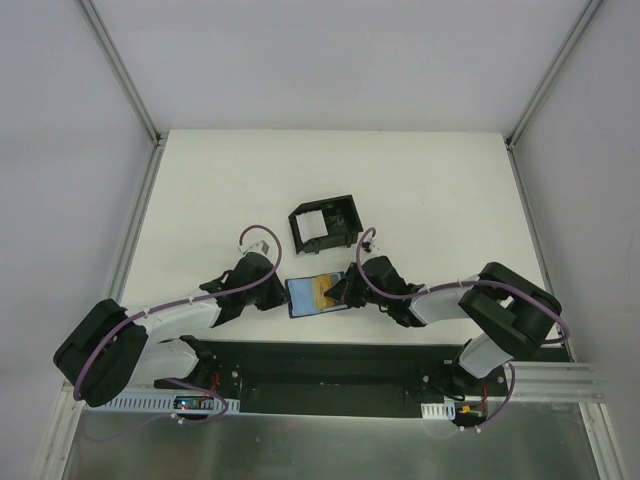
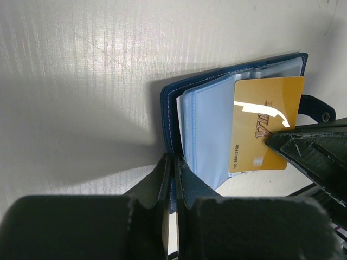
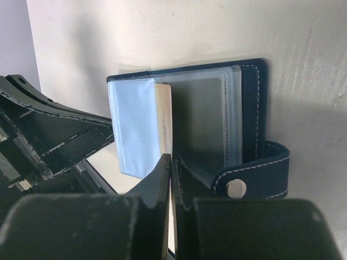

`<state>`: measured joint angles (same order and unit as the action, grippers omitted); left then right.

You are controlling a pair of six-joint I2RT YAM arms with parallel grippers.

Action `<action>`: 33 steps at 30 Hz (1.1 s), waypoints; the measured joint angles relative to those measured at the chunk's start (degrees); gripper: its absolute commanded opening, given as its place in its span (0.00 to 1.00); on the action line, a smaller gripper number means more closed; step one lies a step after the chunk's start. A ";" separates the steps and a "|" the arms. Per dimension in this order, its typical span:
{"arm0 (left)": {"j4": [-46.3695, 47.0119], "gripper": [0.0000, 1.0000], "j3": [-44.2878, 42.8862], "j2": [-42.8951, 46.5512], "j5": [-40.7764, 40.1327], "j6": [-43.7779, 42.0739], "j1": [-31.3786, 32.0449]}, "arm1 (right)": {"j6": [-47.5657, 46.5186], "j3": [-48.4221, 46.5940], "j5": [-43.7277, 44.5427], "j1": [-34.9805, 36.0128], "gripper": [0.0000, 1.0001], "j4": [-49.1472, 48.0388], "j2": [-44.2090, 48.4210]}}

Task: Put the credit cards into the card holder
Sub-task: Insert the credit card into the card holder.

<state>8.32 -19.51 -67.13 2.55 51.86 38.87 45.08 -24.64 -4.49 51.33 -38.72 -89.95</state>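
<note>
Step in hand: insertion of one card, with both arms at the holder.

Left gripper [image 2: 172, 179], lower centre of the left wrist view: jaws clenched on the near edge of the dark blue stitched folding card holder [image 2: 172, 103], pinning it open on the white table [image 1: 220, 190].

Right gripper [image 3: 171, 162], lower centre of the right wrist view: jaws clamped on the near edge of a gold rectangular plastic credit card [image 2: 265, 122].

The card lies over the pale clear plastic sleeves [image 2: 209, 135], at centre right of the left wrist view. From the right wrist it is seen edge-on, standing between a pale blue sleeve and the greyer ones. I cannot tell whether its leading edge has entered a pocket.

The snap tab [image 3: 236, 188] hangs loose at lower right of the right wrist view.

In the top view, a black open-topped plastic box [image 1: 325, 225] sits above the holder, apart from it.

Next move, as I judge it: line the card edge up with one sleeve mouth and slide it in flat while the left grip resists the push. A tilted card risks buckling the sleeve.
</note>
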 measured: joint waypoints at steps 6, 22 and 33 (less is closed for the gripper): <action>0.00 0.00 0.00 0.00 0.02 0.02 0.00 | 0.17 -0.15 0.22 0.04 0.00 0.26 -0.09; 0.02 0.00 0.11 0.13 -0.02 0.04 0.00 | 1.25 -1.49 2.56 2.01 0.00 1.60 -0.50; 0.02 0.00 0.37 0.44 0.00 0.04 0.00 | 2.78 0.17 2.99 2.23 0.00 2.97 1.79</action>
<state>8.34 -19.14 -66.70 2.55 51.90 38.87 47.86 -24.47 -1.50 53.56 -35.75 -88.16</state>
